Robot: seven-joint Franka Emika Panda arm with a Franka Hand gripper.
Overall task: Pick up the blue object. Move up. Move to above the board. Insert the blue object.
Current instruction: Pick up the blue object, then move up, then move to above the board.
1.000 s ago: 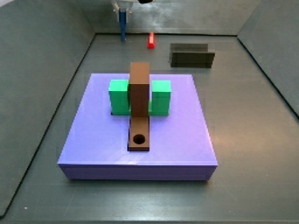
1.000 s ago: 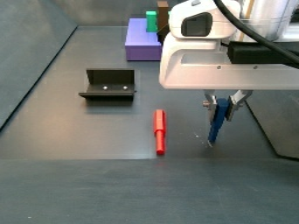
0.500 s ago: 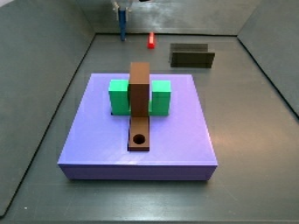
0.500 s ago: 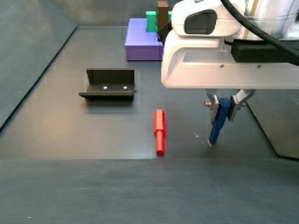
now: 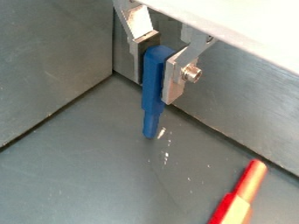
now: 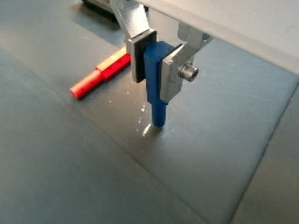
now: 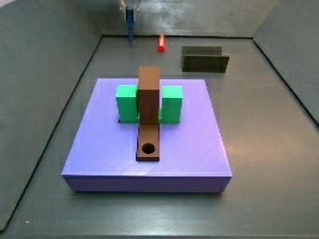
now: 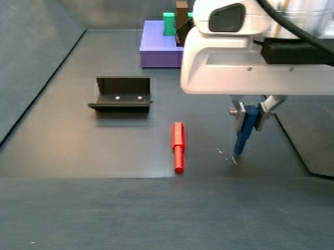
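The blue object (image 5: 152,101) is a slim upright peg, clamped near its top between my gripper's (image 5: 155,68) silver fingers. Its lower end is at or just above the grey floor in both wrist views (image 6: 158,101). In a side view the gripper (image 8: 251,115) holds the peg (image 8: 243,137) at the right, near the wall. In a side view the peg (image 7: 131,26) hangs at the far end. The board (image 7: 149,117), a brown plank with a round hole (image 7: 149,148) near its close end, stands between two green blocks on the lavender slab.
A red peg (image 8: 179,146) lies flat on the floor beside the blue one; it also shows in both wrist views (image 6: 100,73). The dark fixture (image 8: 120,94) stands to its left. The lavender slab (image 7: 187,154) and green blocks (image 7: 127,103) sit mid-floor. Grey walls ring the floor.
The gripper, shut on the blue peg, has risen very slightly; nothing else has moved.
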